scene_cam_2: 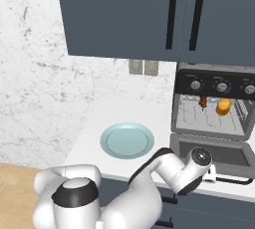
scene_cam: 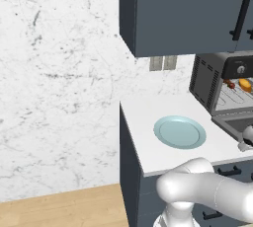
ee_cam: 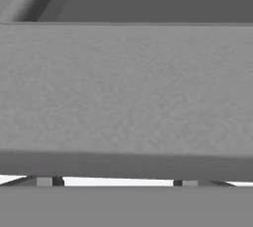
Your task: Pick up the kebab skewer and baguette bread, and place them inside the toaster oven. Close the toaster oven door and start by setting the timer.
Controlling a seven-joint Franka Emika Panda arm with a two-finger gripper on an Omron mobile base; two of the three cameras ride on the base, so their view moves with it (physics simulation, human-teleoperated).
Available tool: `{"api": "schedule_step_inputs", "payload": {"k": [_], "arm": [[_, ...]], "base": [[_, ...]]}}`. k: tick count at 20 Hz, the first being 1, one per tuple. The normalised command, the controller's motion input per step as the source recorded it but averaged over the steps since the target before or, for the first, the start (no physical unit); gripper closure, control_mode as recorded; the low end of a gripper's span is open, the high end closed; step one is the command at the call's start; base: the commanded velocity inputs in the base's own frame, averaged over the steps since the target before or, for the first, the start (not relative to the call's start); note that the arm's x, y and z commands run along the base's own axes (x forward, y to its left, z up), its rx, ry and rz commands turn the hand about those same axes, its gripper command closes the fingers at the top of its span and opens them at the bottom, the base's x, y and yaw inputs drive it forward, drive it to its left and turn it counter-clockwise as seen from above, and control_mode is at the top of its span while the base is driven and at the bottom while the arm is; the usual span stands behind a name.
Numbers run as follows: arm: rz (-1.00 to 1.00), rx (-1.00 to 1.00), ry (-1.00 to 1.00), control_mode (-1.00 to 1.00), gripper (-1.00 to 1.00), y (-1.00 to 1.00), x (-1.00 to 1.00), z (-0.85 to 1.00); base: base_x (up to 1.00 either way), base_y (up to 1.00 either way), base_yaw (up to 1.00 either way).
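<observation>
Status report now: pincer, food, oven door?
Pincer at open toaster oven door, grip unclear. Kebab skewer and baguette bread on the rack inside. Nothing blocking.

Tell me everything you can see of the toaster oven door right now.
The dark-framed glass toaster oven door hangs open, folded down flat over the white counter's front edge, its black bar handle at the outer rim. The robot's hand is at that front edge; contact cannot be judged. Behind it, the skewer and bread sit on the rack.

Round pale blue plate (scene_cam: 180, 132) on white tabletop (scene_cam: 143, 117), dark blue-grey wall cabinets (scene_cam_2: 124, 14) above, marble backsplash (scene_cam: 59, 73), wooden floor (scene_cam: 59, 206)
</observation>
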Motion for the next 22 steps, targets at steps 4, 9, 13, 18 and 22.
{"api": "schedule_step_inputs", "payload": {"k": [4, 9, 13, 18, 22], "arm": [[-0.06, 0.0, -0.07, -1.0, -1.0, 0.0, 0.3, -0.07], [-0.07, 0.0, -0.06, -1.0, -1.0, 0.01, 0.33, -0.01], [-0.08, 0.0, -0.09, -1.0, -1.0, 0.17, 0.38, 0.0], [-0.09, 0.0, -0.11, -1.0, -1.0, 0.23, 0.46, 0.0], [-0.09, 0.0, -0.09, -1.0, -1.0, 0.22, 0.53, 0.02]], "base": [[0.0, 0.0, 0.0], [0.0, 0.0, 0.0], [0.0, 0.0, 0.0], [0.0, 0.0, 0.0], [0.0, 0.0, 0.0]]}}
